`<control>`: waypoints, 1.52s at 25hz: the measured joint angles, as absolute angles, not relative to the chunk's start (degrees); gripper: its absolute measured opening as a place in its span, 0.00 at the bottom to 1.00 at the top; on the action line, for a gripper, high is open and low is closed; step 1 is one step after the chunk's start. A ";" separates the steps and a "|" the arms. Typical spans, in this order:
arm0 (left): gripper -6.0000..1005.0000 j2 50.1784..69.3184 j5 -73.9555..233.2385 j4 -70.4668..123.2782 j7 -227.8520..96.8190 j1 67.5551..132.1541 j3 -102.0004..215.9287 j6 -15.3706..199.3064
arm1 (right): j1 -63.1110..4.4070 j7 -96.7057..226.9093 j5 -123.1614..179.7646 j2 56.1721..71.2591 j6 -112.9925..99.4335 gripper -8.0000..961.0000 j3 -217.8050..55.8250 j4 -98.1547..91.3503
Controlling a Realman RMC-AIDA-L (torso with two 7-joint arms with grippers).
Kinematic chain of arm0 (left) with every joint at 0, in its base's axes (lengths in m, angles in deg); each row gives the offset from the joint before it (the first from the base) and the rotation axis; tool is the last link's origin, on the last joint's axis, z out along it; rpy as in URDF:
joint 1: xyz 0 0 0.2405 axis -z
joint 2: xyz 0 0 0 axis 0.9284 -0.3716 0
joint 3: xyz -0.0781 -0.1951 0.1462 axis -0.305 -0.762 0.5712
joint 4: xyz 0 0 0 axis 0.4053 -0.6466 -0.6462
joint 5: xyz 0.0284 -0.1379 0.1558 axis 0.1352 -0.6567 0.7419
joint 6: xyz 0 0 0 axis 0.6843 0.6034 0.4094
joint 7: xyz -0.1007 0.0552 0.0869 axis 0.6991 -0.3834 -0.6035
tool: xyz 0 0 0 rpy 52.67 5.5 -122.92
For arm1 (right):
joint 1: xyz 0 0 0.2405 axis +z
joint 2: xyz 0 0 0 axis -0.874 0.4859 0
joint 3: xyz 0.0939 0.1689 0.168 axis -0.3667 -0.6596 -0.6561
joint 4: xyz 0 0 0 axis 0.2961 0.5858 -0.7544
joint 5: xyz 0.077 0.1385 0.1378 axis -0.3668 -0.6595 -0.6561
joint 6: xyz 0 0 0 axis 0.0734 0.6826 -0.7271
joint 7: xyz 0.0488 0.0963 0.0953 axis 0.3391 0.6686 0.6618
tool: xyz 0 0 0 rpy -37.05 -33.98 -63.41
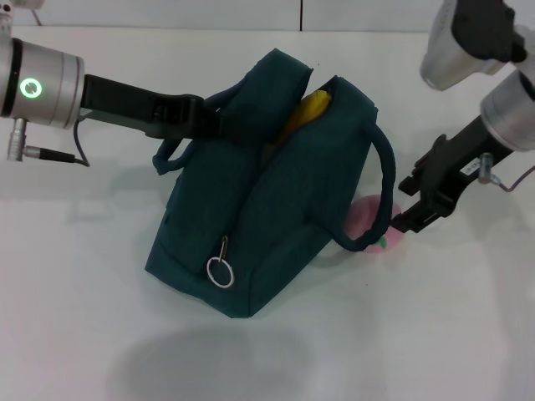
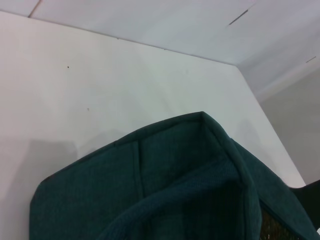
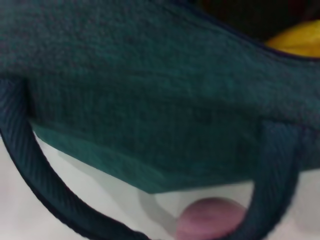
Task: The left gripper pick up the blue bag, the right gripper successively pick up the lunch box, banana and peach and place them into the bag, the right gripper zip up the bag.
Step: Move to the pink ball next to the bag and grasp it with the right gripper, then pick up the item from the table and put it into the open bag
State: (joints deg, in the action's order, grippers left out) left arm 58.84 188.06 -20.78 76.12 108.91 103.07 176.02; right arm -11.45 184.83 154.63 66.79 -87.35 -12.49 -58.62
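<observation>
The blue bag (image 1: 251, 217) stands tilted in the middle of the table, its top unzipped. My left gripper (image 1: 203, 117) is shut on the bag's upper edge by the far handle; the left wrist view shows bag fabric (image 2: 150, 190), the table and the wall. The banana (image 1: 306, 112) pokes out of the bag's opening and also shows as a yellow patch, the banana (image 3: 297, 42). The pink peach (image 1: 366, 219) lies on the table against the bag's right side, partly behind the near handle (image 1: 384, 180); the peach (image 3: 210, 222) shows under that handle loop. My right gripper (image 1: 401, 203) is open just right of the peach. The lunch box is hidden.
A metal ring zipper pull (image 1: 220, 271) hangs at the bag's near end. The white table (image 1: 100, 317) stretches around the bag, with its back edge and a wall behind.
</observation>
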 joint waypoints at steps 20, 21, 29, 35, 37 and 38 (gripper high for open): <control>0.06 59.27 187.64 -20.78 75.97 109.32 103.13 176.11 | -8.52 182.26 151.81 66.93 -80.51 0.62 -8.54 -48.62; 0.06 59.27 187.59 -20.78 75.97 109.32 103.11 176.11 | -8.49 182.26 151.81 66.93 -80.39 0.62 -8.54 -48.41; 0.06 59.27 187.44 -20.94 75.93 109.26 103.08 176.37 | -8.80 182.57 151.81 66.59 -80.07 0.54 -9.17 -48.22; 0.06 59.27 187.34 -21.02 75.93 109.17 103.08 176.46 | -9.74 182.54 152.32 66.19 -80.78 0.32 -13.33 -48.13; 0.06 59.30 187.26 -21.04 75.93 109.12 103.08 176.46 | -10.40 182.59 152.38 65.82 -81.61 0.28 -15.50 -48.10; 0.06 59.31 187.14 -21.06 75.93 109.08 103.08 176.46 | -10.77 182.61 152.52 65.53 -82.26 0.25 -16.64 -48.09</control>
